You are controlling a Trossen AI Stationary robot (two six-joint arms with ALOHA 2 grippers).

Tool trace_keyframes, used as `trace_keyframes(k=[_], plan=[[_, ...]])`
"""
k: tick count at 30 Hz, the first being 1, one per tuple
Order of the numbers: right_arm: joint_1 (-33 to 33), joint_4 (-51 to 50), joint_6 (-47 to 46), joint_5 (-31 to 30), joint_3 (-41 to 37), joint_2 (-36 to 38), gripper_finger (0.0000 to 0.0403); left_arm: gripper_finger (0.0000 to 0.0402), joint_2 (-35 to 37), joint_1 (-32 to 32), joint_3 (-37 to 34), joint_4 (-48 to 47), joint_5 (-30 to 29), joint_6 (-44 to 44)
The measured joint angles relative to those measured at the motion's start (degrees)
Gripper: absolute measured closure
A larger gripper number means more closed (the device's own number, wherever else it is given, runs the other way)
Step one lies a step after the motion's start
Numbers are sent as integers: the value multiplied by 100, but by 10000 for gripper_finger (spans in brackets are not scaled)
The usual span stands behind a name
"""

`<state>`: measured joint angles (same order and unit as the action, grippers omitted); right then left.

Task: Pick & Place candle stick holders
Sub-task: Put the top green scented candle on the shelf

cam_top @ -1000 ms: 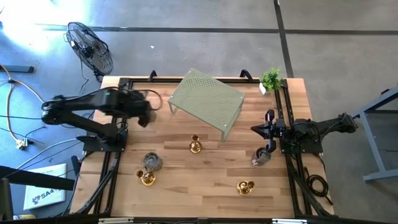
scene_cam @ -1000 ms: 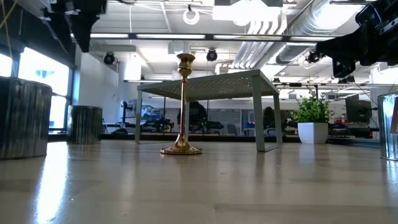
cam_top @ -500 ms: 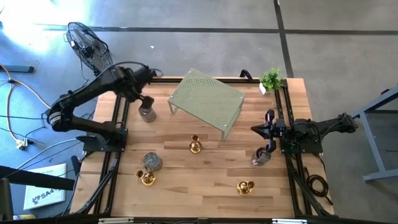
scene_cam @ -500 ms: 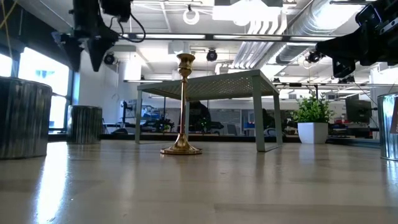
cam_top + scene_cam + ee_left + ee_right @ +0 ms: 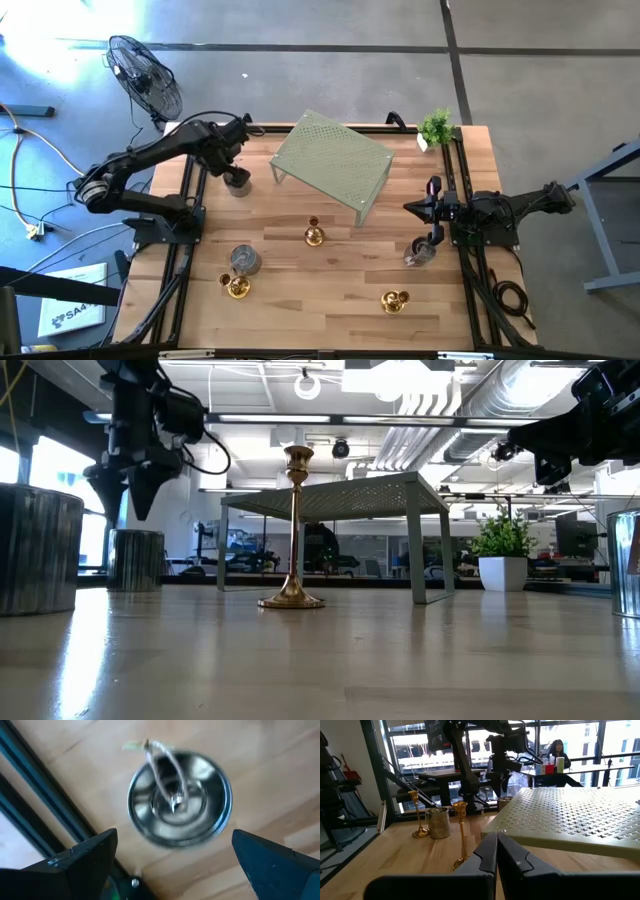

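Your left gripper hangs directly above a grey-silver cup holder at about ten o'clock on the wooden table, just beside the pale green rack; its fingers are spread wide on either side of the cup and grip nothing. In the low view the gripper points down over that cup. A tall gold holder stands upright near the table's centre, in front of the rack. You have a second grey cup with a gold holder beside it at eight o'clock, and another gold holder at five o'clock. Your right gripper waits at three o'clock with its fingers pressed together, empty, near a silver cup
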<state>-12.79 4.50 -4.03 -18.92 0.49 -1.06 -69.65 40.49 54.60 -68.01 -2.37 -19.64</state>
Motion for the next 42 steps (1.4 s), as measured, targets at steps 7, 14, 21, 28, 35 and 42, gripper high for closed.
trace_keyframes(k=[7, 14, 21, 28, 35, 42], plan=[[0, -1, 0, 0, 0, 0, 398, 14, 0, 0, -56, 396, 25, 186], [-1, -1, 0, 0, 0, 0, 402, 14, 0, 0, -56, 431, 28, 186], [-1, -1, 0, -2, 0, 0, 399, 14, 2, 0, -185, 464, 28, 186], [1, 0, 0, -2, 0, 0, 401, 14, 1, 0, -494, 758, 132, 185], [0, -1, 0, 0, 0, 0, 399, 14, 4, -4, -822, 1211, 425, 201], [1, 0, 0, -1, 0, 0, 401, 14, 4, -1, -1015, 1503, 421, 181]])
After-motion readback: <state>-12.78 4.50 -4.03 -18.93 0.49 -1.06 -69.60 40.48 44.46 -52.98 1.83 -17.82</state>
